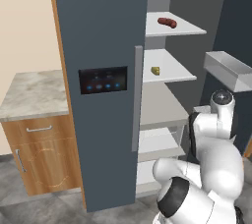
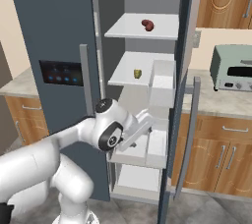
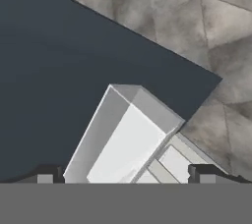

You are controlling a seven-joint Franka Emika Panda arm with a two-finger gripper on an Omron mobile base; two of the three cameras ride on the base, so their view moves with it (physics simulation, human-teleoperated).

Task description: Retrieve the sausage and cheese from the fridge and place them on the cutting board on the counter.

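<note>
The fridge (image 1: 98, 21) (image 2: 49, 16) stands with its right door (image 2: 178, 100) swung open. On its top white shelf lies the reddish-brown sausage (image 1: 167, 22) (image 2: 147, 25). One shelf lower sits the small yellow cheese (image 1: 155, 70) (image 2: 138, 73). My arm is folded low in front of the open compartment, well below both foods. In the hand view my gripper (image 3: 123, 178) is open with nothing between its tips, looking down at a white door bin (image 3: 123, 139) and the floor. The cutting board is out of view.
A marbled counter (image 1: 29, 93) over wooden cabinets flanks the fridge on the left. Another stretch of counter (image 2: 211, 101) on the right carries a toaster oven (image 2: 234, 68). The open door's bins (image 1: 229, 68) (image 2: 162, 83) jut out beside the shelves.
</note>
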